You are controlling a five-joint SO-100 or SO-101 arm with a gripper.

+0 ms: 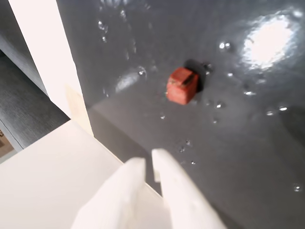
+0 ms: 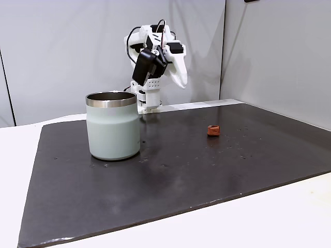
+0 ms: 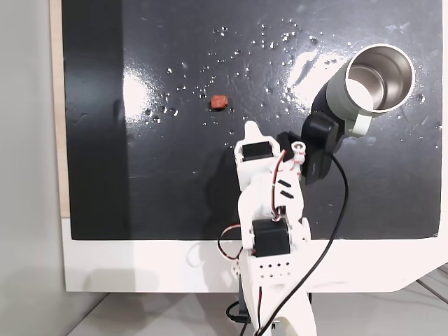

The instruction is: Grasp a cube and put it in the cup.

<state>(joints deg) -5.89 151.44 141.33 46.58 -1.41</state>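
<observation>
Dark glossy mat (image 2: 170,181) on a white table, speckled with little shiny droplets, and closest to the camera in a fixed view sits the cup (image 2: 113,126), upright on the left side of the mat. Further back and off to the right the cube (image 2: 213,130) lies alone on the mat, well apart from the cup. Behind both, the white gripper (image 1: 148,162) hangs above the mat with nothing in it, fingers fully shut, cube just ahead of the tips in the wrist view.
</observation>
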